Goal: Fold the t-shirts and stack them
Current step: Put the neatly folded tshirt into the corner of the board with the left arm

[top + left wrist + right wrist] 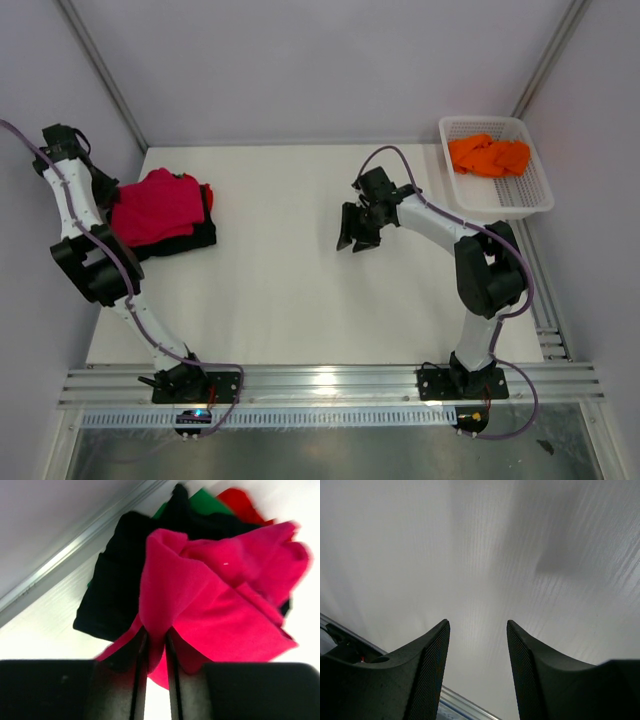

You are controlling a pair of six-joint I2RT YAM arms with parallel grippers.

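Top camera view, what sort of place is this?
Likely a robotics lab cell: a white table boxed in by plain panels, left arm and right arm bolted to an aluminium rail, t-shirts staged for folding.

The left fingers [125,690] are pinched close together, while the right fingers [427,675] stand parted, pointing downward.

Left arm [85,250] and right arm [480,270] are the same build: white tube links, chunky black joint housings, black base plates [195,383]. A mauve-grey cable [528,283] loops loosely along each, base to wrist. Right gripper [358,232] is all black, and its fingers [427,675] are curved wedges with finely ribbed inner faces.
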